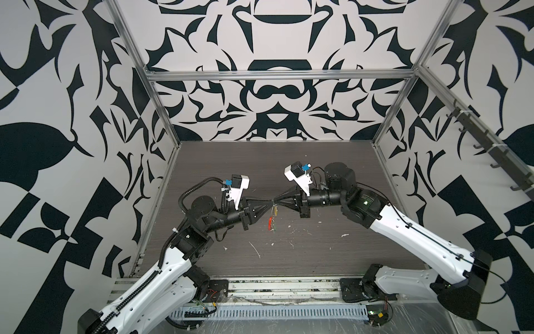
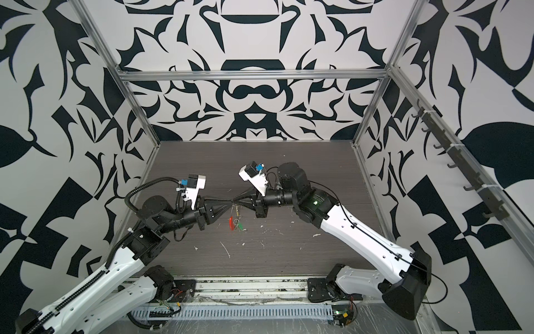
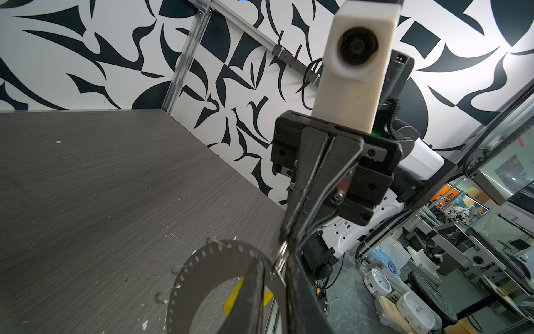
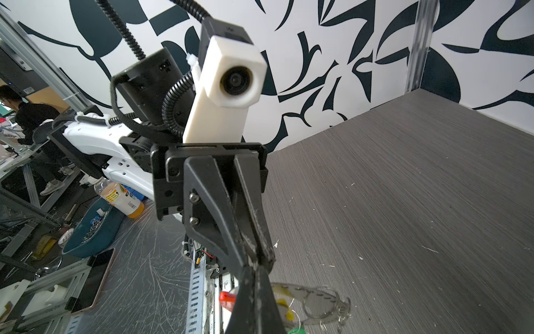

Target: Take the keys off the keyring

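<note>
Both grippers meet tip to tip above the table's middle in both top views. The keyring (image 2: 230, 223) hangs below them, its red sleeve lowest. Its perforated arc (image 3: 202, 269) runs out from the fingertips, and the right wrist view shows the arc (image 4: 318, 295) too. My left gripper (image 1: 271, 203) is part open, and my right gripper (image 1: 274, 201) is shut on the keyring's thin metal at the top. The yellow key (image 2: 237, 211) dangles just under the tips. The green key (image 2: 240, 227) hangs lower, beside the red sleeve. Which strand the right gripper pinches is hidden by the fingers.
The dark wood-grain table (image 1: 318, 254) is strewn with small white scraps (image 1: 254, 248). Patterned walls and aluminium frame posts (image 1: 161, 115) close in three sides. A rail of hooks (image 1: 491, 150) runs along the right wall.
</note>
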You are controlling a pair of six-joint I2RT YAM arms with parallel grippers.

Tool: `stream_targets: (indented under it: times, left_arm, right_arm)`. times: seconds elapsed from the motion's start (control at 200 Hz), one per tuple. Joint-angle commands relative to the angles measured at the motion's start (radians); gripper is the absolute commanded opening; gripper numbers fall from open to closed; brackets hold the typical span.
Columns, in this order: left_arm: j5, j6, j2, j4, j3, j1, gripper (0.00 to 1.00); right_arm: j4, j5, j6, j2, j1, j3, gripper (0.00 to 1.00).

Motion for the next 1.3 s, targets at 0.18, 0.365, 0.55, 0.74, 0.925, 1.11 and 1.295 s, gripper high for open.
stream_targets:
  times: [0.18, 0.365, 0.55, 0.74, 0.925, 1.11, 1.295]
  left_arm:
    - [0.011, 0.003, 0.000, 0.005, 0.029, 0.003, 0.13]
    - [0.012, 0.003, 0.005, -0.001, 0.037, 0.003, 0.13]
    - [0.013, 0.004, 0.004, -0.008, 0.041, 0.003, 0.14]
    - [0.018, 0.008, 0.005, -0.016, 0.047, 0.003, 0.12]
    - [0.025, 0.008, 0.013, -0.017, 0.055, 0.003, 0.09]
    - [0.026, 0.007, 0.014, -0.025, 0.061, 0.003, 0.08]
    - [0.026, -0.002, 0.020, -0.024, 0.066, 0.003, 0.00]
  right_arm:
    - [0.030, -0.016, 0.001, -0.018, -0.005, 0.053, 0.00]
    - [0.023, -0.023, 0.002, -0.012, -0.005, 0.055, 0.00]
    - [0.010, -0.028, -0.001, -0.002, -0.005, 0.056, 0.00]
    - [0.004, -0.027, -0.001, 0.002, -0.005, 0.056, 0.00]
    - [0.000, -0.028, 0.001, 0.008, -0.005, 0.058, 0.00]
    - [-0.005, -0.032, 0.005, 0.015, -0.005, 0.061, 0.00]
    - [-0.003, -0.040, 0.016, 0.022, -0.003, 0.071, 0.00]
